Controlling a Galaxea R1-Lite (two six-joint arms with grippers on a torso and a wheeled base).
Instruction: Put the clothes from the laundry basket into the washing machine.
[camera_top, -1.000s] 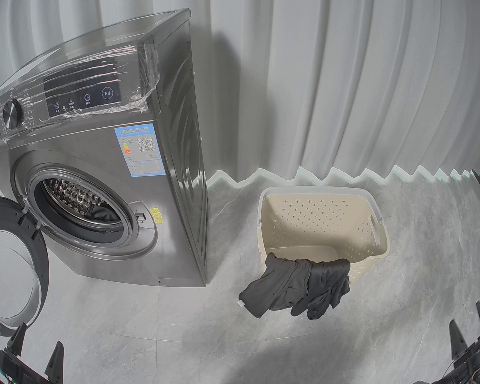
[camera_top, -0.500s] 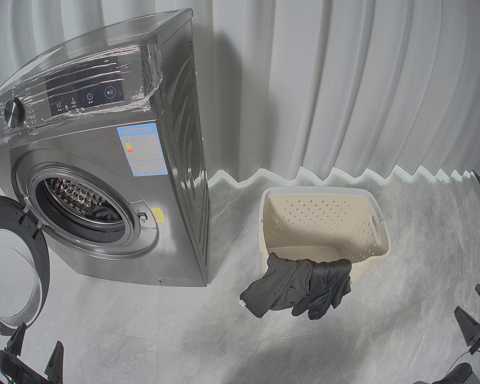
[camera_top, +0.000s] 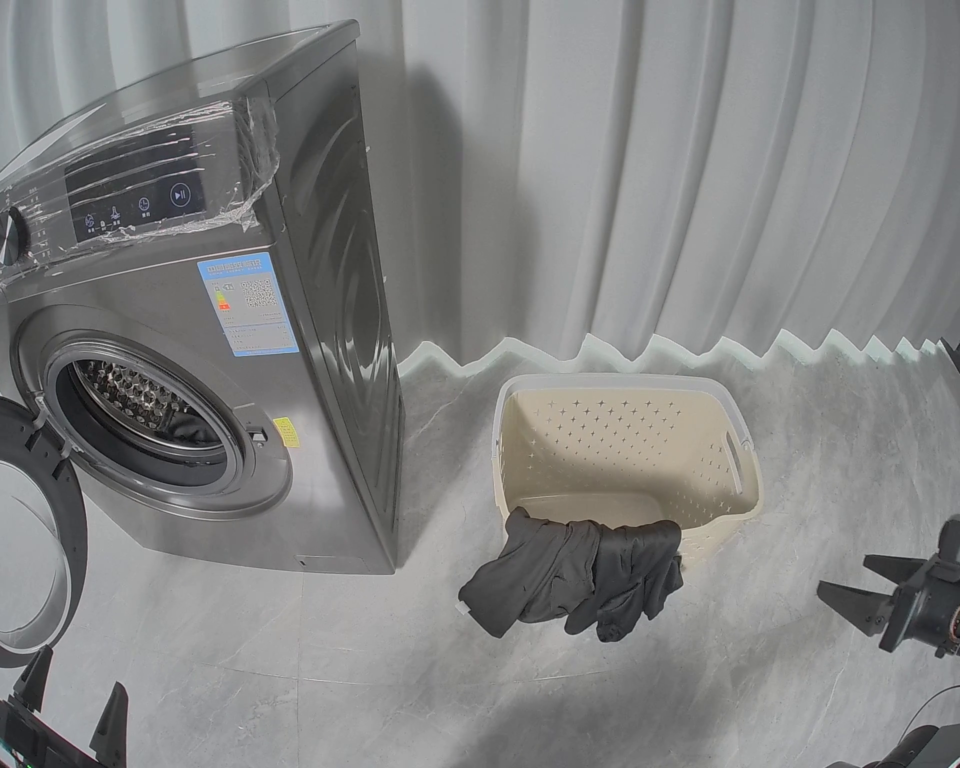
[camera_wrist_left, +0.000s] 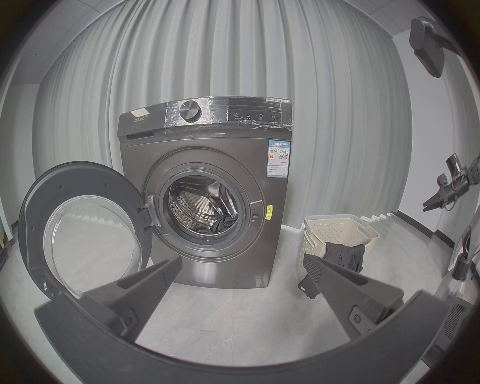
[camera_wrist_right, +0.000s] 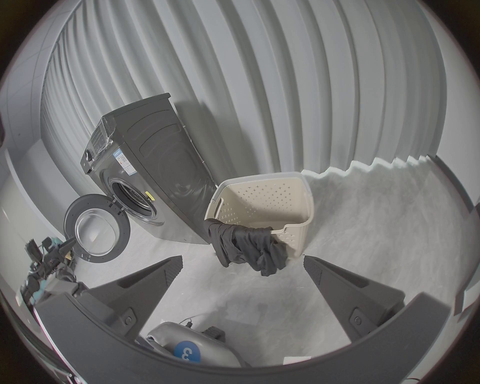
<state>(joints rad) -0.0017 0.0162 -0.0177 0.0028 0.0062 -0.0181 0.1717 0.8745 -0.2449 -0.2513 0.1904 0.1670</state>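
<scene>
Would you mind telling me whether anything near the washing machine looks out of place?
The dark garment hangs over the laundry basket's near rim, mostly outside it, instead of lying inside. Loose plastic film wraps the washing machine's control panel.

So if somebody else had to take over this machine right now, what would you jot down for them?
Left gripper: open, empty, low in front of the washing machine, near its open door.
Right gripper: open, empty, to the right of the laundry basket, apart from it.
Things: one dark garment hangs over the basket's near rim, partly outside; the rest of the basket looks empty.
Done: a dark piece lies in the drum.
Left: grasp the draped garment and put it in the drum.
</scene>
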